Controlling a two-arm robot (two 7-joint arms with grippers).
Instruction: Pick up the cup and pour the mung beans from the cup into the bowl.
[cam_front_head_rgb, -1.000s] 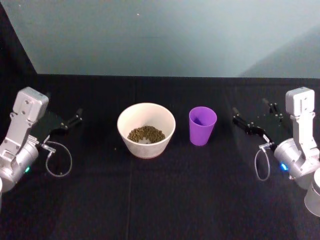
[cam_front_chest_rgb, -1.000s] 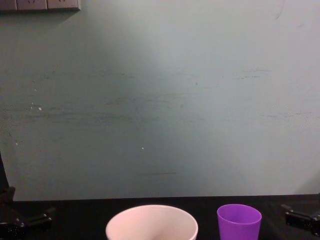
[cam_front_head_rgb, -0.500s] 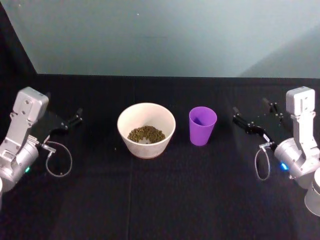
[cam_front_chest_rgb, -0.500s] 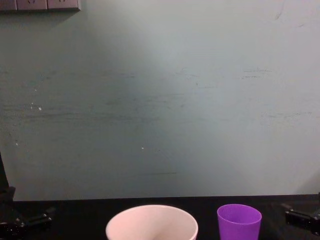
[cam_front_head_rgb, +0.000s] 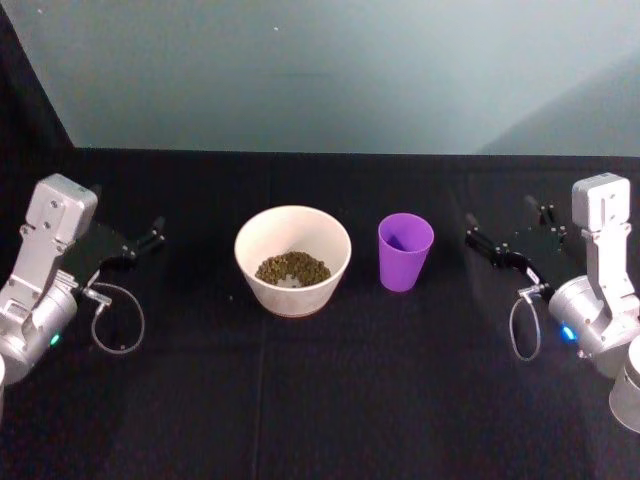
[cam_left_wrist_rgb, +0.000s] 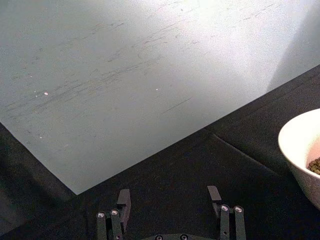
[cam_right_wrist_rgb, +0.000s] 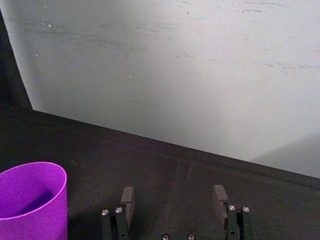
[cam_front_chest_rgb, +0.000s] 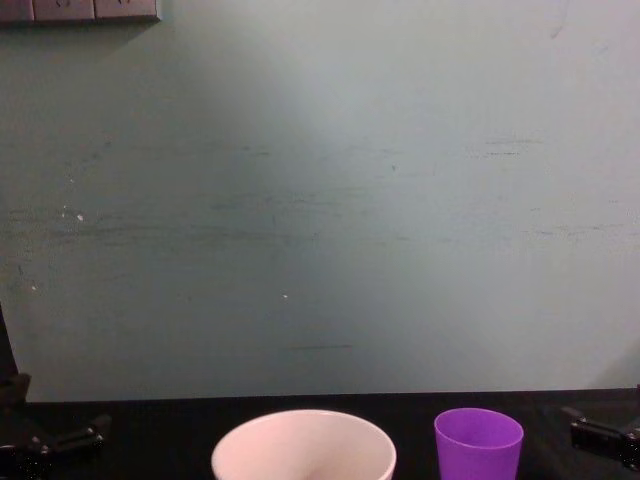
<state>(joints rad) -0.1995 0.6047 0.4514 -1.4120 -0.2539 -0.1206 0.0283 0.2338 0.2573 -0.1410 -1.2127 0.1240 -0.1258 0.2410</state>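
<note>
The purple cup (cam_front_head_rgb: 405, 251) stands upright on the black table, just right of the wide cream bowl (cam_front_head_rgb: 293, 258). Mung beans (cam_front_head_rgb: 291, 268) lie in the bottom of the bowl, and the part of the cup's inside that I see is plain purple. My right gripper (cam_front_head_rgb: 502, 228) hovers open to the right of the cup, apart from it; in the right wrist view its fingers (cam_right_wrist_rgb: 127, 198) stand wide with the cup (cam_right_wrist_rgb: 31, 201) off to one side. My left gripper (cam_front_head_rgb: 148, 236) is open left of the bowl, well clear, with the bowl's rim (cam_left_wrist_rgb: 299, 150) at the left wrist view's edge.
A black cloth (cam_front_head_rgb: 320, 390) covers the table up to a pale green wall (cam_front_head_rgb: 330, 70) behind. A loose cable loop hangs by each wrist (cam_front_head_rgb: 118, 320) (cam_front_head_rgb: 524, 330). The chest view catches the bowl's rim (cam_front_chest_rgb: 303, 438) and the cup's top (cam_front_chest_rgb: 478, 438) from the side.
</note>
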